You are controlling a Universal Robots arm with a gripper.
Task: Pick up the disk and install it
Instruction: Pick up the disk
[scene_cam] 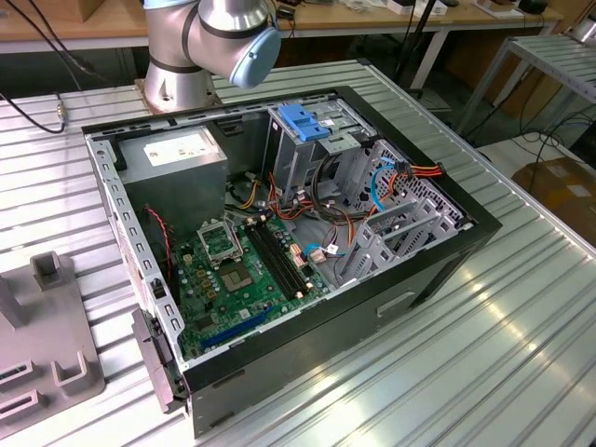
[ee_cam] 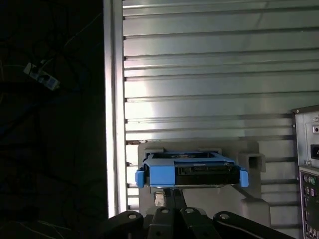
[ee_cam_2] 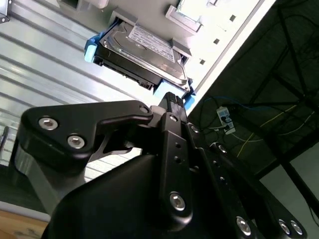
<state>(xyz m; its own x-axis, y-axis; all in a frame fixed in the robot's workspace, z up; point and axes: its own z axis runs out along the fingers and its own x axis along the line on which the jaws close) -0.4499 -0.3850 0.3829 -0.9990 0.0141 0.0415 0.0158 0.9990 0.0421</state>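
The disk (ee_cam: 192, 172) stands on edge in a grey holder (ee_cam: 251, 162), close to the edge of the ribbed metal worktop (ee_cam: 199, 74), as seen in both wrist views. The gripper (ee_cam_2: 171, 102) is just beside the blue rail of the disk. It is fully closed. In the exterior view an open computer case (scene_cam: 424, 279) stands on the worktop.

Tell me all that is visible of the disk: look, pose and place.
The disk is a flat rectangular drive: dark metal body, pale label on its broad face, bright blue plastic rails at both ends. It stands on edge in a grey holder on the ribbed metal table, close before the gripper.
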